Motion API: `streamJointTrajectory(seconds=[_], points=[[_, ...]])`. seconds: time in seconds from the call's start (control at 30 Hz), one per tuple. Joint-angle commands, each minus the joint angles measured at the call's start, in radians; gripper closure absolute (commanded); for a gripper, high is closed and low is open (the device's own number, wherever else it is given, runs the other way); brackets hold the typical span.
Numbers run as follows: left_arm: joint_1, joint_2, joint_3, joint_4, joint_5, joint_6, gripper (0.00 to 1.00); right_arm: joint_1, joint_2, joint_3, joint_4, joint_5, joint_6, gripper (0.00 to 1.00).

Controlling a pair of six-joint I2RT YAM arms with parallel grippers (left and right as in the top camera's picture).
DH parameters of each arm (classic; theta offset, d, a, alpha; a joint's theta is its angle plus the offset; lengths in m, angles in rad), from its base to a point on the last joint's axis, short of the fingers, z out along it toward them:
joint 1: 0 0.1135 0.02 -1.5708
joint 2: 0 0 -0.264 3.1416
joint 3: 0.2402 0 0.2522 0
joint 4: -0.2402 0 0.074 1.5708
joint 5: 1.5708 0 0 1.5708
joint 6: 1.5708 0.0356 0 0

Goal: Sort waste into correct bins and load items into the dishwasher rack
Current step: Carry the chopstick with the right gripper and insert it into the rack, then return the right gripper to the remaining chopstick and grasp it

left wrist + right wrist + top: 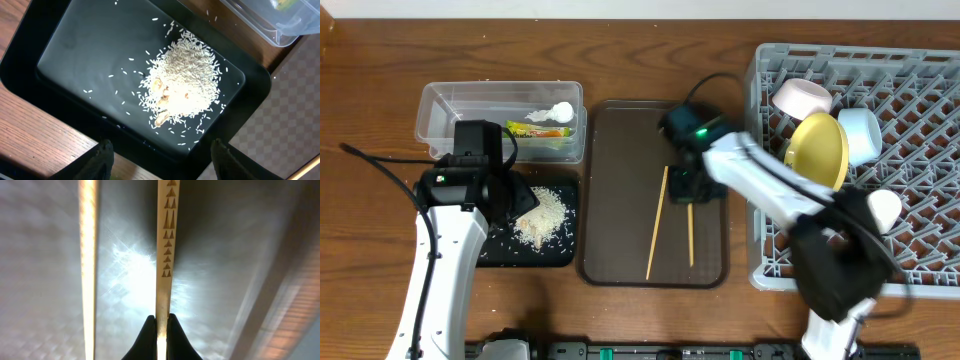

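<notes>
Apparently for loading into the rack (pixel 930 160), one chopstick (pixel 165 255) is held above the brown tray (pixel 620 150) by the closed right end effector (pixel 161 324), while the left end effector (pixel 162 154) is held open, empty, above the rice (pixel 187 75).

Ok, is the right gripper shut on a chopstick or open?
Shut. In the right wrist view, the right gripper pinches the patterned chopstick between its fingertips, above the brown tray.
</notes>
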Motion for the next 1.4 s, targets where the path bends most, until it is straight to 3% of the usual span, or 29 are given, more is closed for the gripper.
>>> streamJointTrajectory(seconds=[0.0,0.3,0.53,0.77,0.97,1.1,1.37], points=[[0.004,-0.008,-0.01,-0.005,0.002,-0.002,0.35,-0.065,-0.161,0.027,-0.009,-0.011,-0.143,0.99],[0.004,-0.008,-0.01,-0.005,0.002,-0.002,0.34,-0.286,-0.388,0.027,-0.139,-0.011,-0.339,0.99],[0.004,-0.008,-0.01,-0.005,0.002,-0.002,0.34,-0.425,-0.357,-0.004,-0.21,-0.011,-0.446,0.99],[0.004,-0.008,-0.01,-0.005,0.002,-0.002,0.34,-0.447,-0.262,-0.022,-0.187,-0.012,-0.459,0.98],[0.004,-0.008,-0.01,-0.006,0.002,-0.002,0.34,-0.443,-0.228,-0.022,-0.177,-0.011,-0.46,0.86],[0.004,-0.008,-0.01,-0.005,0.002,-0.002,0.34,-0.443,-0.232,-0.022,-0.177,-0.012,-0.46,0.69],[0.004,-0.008,-0.01,-0.005,0.002,-0.002,0.34,-0.436,-0.254,0.016,-0.169,-0.097,-0.46,0.64]])
